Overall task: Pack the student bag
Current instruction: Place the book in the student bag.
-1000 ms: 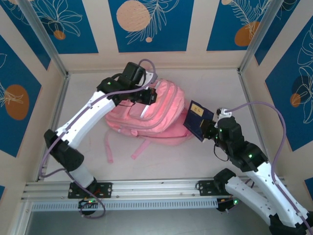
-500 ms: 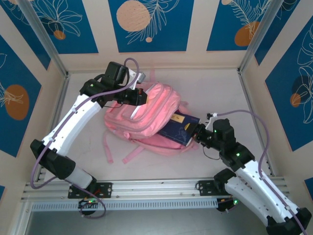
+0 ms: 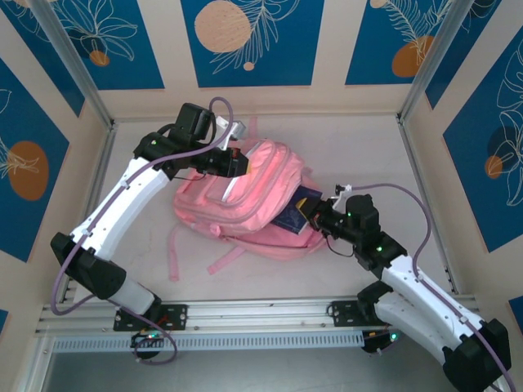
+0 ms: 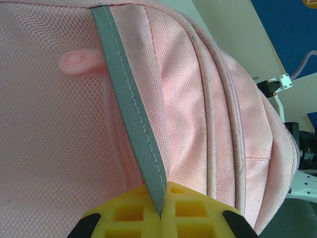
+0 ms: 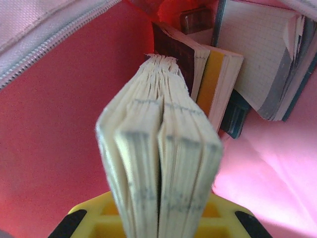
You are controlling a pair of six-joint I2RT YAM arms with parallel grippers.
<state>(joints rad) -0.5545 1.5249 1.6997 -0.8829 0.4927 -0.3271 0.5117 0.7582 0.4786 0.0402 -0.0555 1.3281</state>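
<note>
The left pincer [image 4: 161, 218] pinches stitched grey trim [image 4: 130, 106] on the woven student bag [image 3: 249, 192]. The right pincer [image 5: 158, 220] clamps a thick cream-paged book [image 5: 158, 158].

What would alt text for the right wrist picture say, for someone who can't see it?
A thick book, page edges facing the camera, is gripped by the right end effector inside the open pink student bag, beside other books.
</note>
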